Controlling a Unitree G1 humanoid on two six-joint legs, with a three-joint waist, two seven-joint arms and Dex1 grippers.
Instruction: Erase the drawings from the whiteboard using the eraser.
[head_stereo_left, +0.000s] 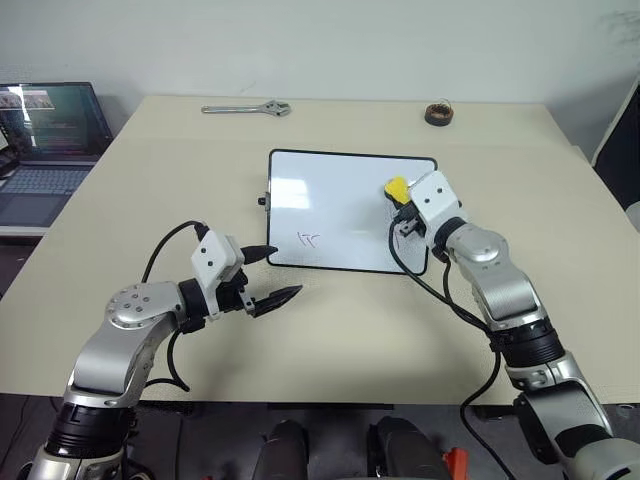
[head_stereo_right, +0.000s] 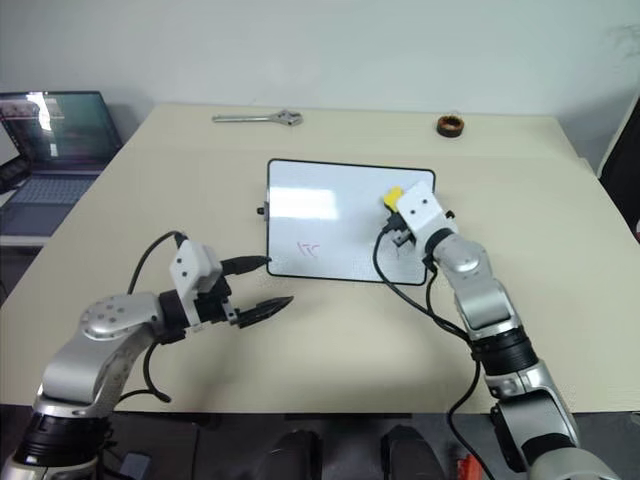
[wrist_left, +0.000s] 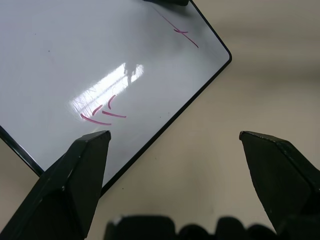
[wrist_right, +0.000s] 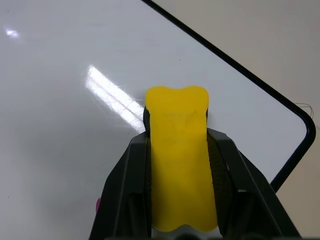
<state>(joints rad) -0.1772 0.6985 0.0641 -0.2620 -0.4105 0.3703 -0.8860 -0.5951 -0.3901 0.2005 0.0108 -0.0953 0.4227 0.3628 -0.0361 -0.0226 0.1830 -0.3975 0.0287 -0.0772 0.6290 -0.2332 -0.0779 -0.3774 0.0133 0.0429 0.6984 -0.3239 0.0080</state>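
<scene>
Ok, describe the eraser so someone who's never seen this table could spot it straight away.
Find the white glossy whiteboard with the thin black frame in the middle of the beige table. Over its right half, the right pincer is shut on a small yellow block eraser, the only yellow thing there.

A beige table (head_stereo_left: 330, 330) carries the whiteboard (head_stereo_left: 330, 205) at its middle, with a wrench (head_stereo_left: 247, 108) and a dark tape roll (head_stereo_left: 438, 113) lying well apart near its far edge.
</scene>
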